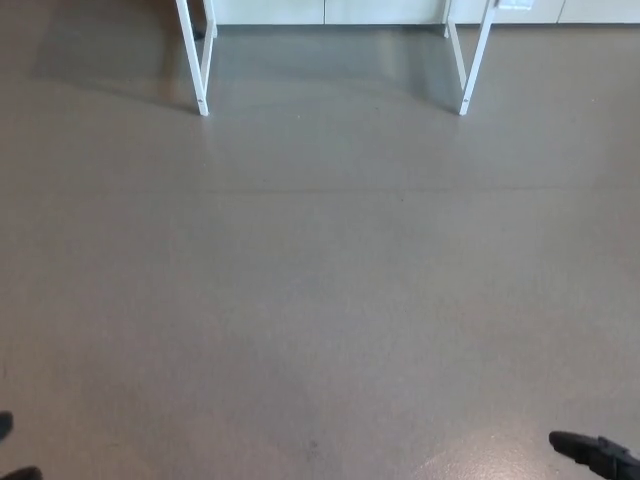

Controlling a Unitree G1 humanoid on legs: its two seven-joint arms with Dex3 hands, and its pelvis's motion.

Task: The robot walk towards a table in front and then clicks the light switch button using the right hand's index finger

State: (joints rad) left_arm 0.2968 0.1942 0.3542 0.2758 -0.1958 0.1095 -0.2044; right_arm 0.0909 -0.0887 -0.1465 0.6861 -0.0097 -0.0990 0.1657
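Note:
Only the white legs of the table show at the top of the head view, a left pair and a right pair; the tabletop is out of frame, but a small white box like a light switch shows at the top edge beside the right pair. A black part of my right hand pokes in at the bottom right corner, far from the table. A dark sliver of my left hand shows at the bottom left edge. Too little of either hand is visible to judge its fingers.
Grey-brown floor stretches from me to the table legs. A white wall base or cabinet front runs along the top edge behind the table.

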